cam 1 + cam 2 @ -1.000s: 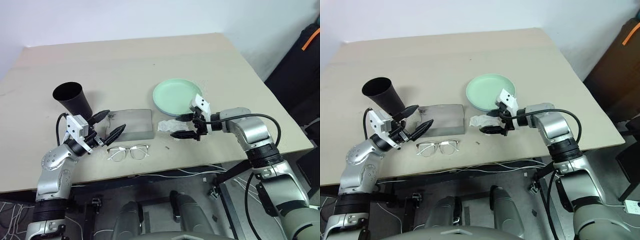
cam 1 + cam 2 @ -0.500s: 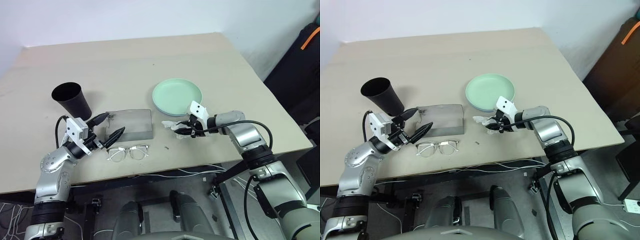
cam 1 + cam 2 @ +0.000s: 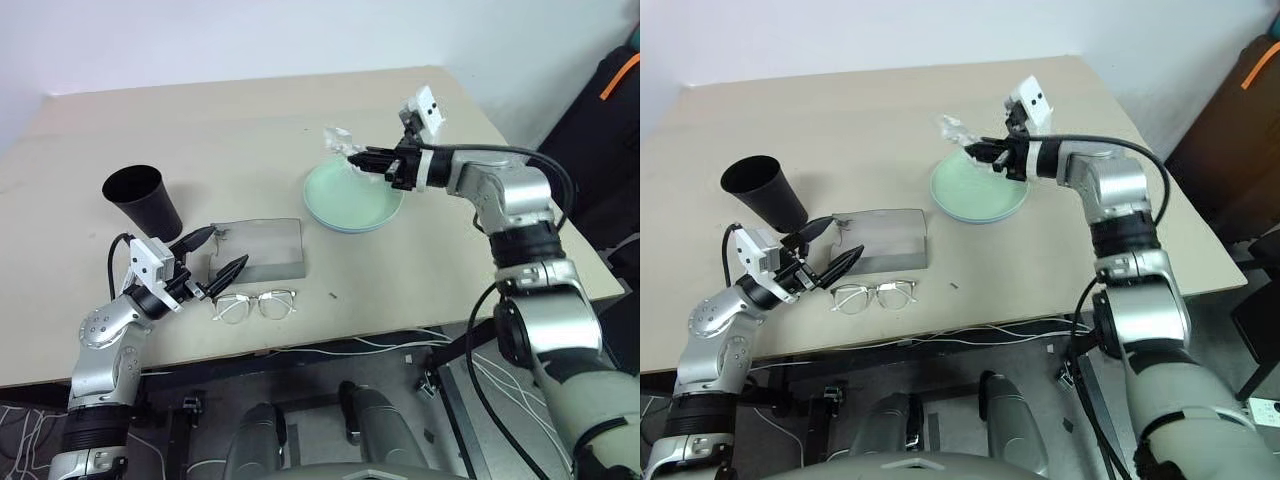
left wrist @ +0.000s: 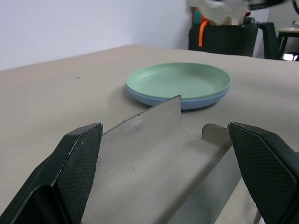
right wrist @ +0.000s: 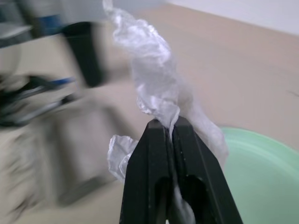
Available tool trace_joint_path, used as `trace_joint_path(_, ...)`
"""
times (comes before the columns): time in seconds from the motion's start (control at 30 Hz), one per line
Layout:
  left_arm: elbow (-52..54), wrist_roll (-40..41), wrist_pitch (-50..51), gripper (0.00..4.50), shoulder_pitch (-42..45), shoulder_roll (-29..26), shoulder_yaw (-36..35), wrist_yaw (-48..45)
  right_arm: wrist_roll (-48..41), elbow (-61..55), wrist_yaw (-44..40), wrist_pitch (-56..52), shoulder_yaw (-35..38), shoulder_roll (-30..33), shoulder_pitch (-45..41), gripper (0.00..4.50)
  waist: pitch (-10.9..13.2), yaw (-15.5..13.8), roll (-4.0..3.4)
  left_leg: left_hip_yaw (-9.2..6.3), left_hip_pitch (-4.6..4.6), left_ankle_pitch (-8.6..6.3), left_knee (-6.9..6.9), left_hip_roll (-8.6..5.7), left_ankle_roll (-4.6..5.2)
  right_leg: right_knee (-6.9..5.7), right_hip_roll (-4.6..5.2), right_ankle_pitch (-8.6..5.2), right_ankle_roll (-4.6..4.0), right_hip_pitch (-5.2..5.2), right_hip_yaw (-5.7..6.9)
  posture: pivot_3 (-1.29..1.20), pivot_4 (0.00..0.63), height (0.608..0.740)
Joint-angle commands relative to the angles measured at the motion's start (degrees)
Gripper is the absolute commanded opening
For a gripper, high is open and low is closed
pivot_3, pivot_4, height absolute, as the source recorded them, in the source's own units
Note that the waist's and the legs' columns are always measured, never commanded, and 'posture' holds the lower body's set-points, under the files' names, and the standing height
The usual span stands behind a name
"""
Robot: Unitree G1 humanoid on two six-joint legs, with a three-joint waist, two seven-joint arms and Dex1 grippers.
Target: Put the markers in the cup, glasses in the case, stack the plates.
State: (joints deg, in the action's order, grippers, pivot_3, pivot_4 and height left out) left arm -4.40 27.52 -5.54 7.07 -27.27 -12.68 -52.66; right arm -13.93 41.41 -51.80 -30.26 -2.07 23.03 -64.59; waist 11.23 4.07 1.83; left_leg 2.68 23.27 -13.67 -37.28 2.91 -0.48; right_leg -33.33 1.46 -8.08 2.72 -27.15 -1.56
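One table (image 3: 250, 120) carries everything. At its centre the plates (image 3: 352, 196) lie stacked, mint on blue. At 9 o'clock from them sits the grey case (image 3: 262, 249), with the black cup (image 3: 142, 199) at 10 o'clock of the case and the glasses (image 3: 255, 304) at 6 o'clock, just beside it. The right gripper (image 3: 362, 157), fingers pinched together on the tissue (image 3: 338, 140), hangs above the plates' far rim. The left gripper (image 3: 220, 249), fingers wide, sits at the case's left end. No markers are visible.

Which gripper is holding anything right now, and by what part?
The right gripper pinches the crumpled white tissue by its lower edge. The left gripper holds nothing.
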Motion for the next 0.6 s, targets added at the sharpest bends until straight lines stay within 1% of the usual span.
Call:
trace_joint_path(0.03, 1.3, 0.2, -0.6, 4.5, 0.6, -0.3, -0.8, 0.4, 3.7, 17.3, 10.4, 5.3, 2.0, -2.5, -5.5, 0.04, 0.0, -0.1, 0.0, 0.01, 0.02, 0.0, 0.01, 0.0, 0.0, 0.02, 0.01, 0.0, -0.01, -0.01, 0.0, 0.0, 0.15, 0.733)
trace_joint_path(0.07, 1.5, 0.3, -0.5, 4.5, 0.7, -0.2, -0.8, 0.6, 3.6, 20.4, 12.3, 6.2, 3.1, -3.0, -6.8, 0.04, 0.0, -0.1, -0.01, 0.01, 0.1, 0.0, 0.05, 0.0, 0.01, 0.06, 0.03, 0.02, -0.04, -0.06, 0.0, 0.0, 0.15, 0.733)
trace_joint_path(0.17, 2.5, 0.4, -0.1, 4.5, 0.5, -0.2, -0.8, 1.3, 4.7, 26.6, 16.0, 9.1, 4.0, -4.3, -9.0, 0.69, 0.0, -0.1, -0.03, 0.09, 0.24, 0.01, 0.1, -0.02, 0.02, 0.12, 0.07, 0.06, -0.08, -0.14, -0.04, 0.0, 0.15, 0.733)
trace_joint_path(0.3, 3.9, 0.5, 0.3, 4.5, -0.5, -0.3, -1.0, 2.1, 5.8, 29.0, 16.0, 11.3, 4.2, -5.6, -10.1, 2.06, 0.0, 0.0, -0.03, 0.14, 0.23, 0.01, 0.12, -0.04, 0.02, 0.12, 0.09, 0.04, -0.02, -0.15, -0.07, 0.0, 0.15, 0.733)
trace_joint_path(0.5, 5.5, 0.9, 0.8, 4.5, -2.1, -0.6, -1.5, 2.9, 6.9, 27.7, 12.5, 13.6, 4.1, -6.1, -10.7, 4.2, 0.0, 0.0, -0.03, 0.1, 0.08, 0.01, 0.1, 0.0, 0.02, -0.05, 0.03, -0.07, 0.14, -0.11, -0.07, 0.0, 0.15, 0.733)
trace_joint_path(0.53, 5.6, 0.9, 0.9, 4.5, -2.3, -0.7, -1.6, 3.0, 7.1, 27.2, 11.7, 13.9, 3.9, -6.1, -10.8, 4.46, 0.0, 0.0, -0.03, 0.1, 0.06, 0.01, 0.08, 0.0, 0.02, -0.06, 0.03, -0.07, 0.14, -0.09, -0.07, 0.0, 0.15, 0.733)
trace_joint_path(0.6, 5.7, 1.0, 0.9, 4.5, -2.6, -0.8, -1.9, 3.1, 7.5, 26.1, 9.9, 14.1, 3.4, -6.0, -11.1, 4.46, 0.0, 0.0, -0.03, 0.09, 0.06, 0.01, 0.06, 0.0, 0.02, -0.07, 0.03, -0.07, 0.14, -0.08, -0.07, 0.0, 0.15, 0.733)
